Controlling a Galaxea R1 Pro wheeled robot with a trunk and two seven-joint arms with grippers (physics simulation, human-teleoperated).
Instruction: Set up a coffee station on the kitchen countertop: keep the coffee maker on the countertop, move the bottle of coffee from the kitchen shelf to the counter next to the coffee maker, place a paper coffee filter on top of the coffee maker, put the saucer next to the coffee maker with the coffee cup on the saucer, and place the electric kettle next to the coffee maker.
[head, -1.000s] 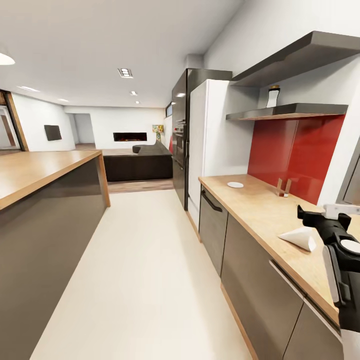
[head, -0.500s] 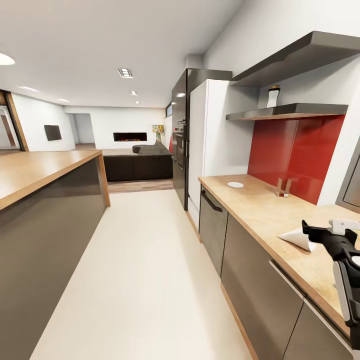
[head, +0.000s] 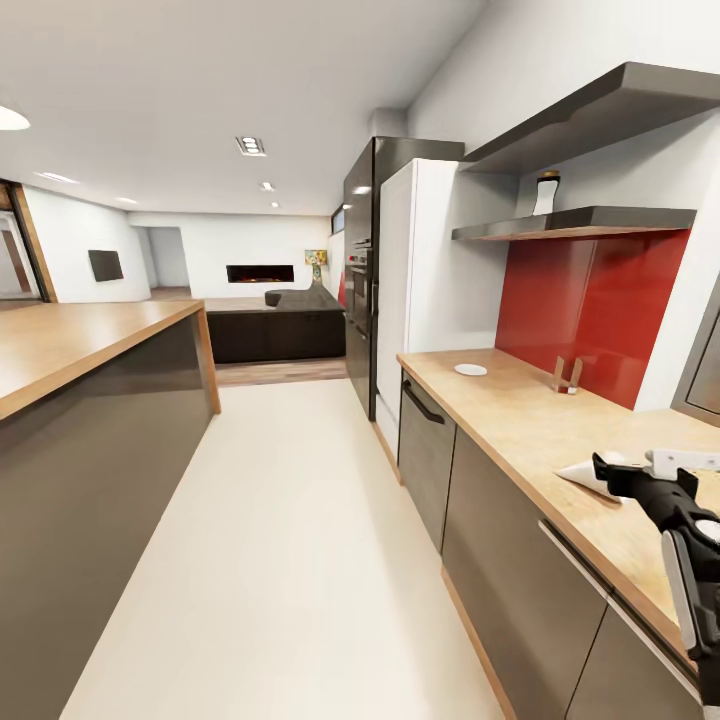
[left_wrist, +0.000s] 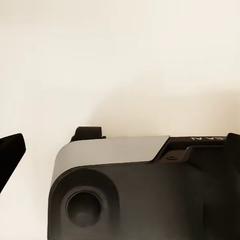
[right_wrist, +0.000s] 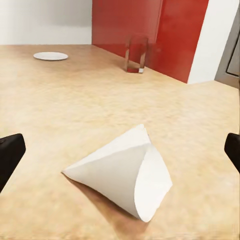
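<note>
Presently the paper coffee filter is seen lying on its side on the kitchen countertop, a pale off-white cone with its open mouth turned toward the right and its point toward the left. Thin, matte paper; a soft shadow is cast beneath it. It is framed between the two dark fingertips of the right claw, which is held spread wide and apart from the paper, nothing gripped. The approach looks low and level with the worktop, judged to be a line-up for pinching the cone's wall; the paper is likely to crumple or skid if it is squeezed hard.

The worktop is light wood-grain, faintly mottled, over glossy dark grey cabinet fronts. Farther along it the saucer is noted, small, flat, white and bare. A small upright stand is set against the glossy red splashback. Above, the bottle of coffee rests on the kitchen shelf, a thin dark board, so that step is judged not yet done.

The left claw is seen against the pale floor; whether it is open or closed cannot be told.
</note>
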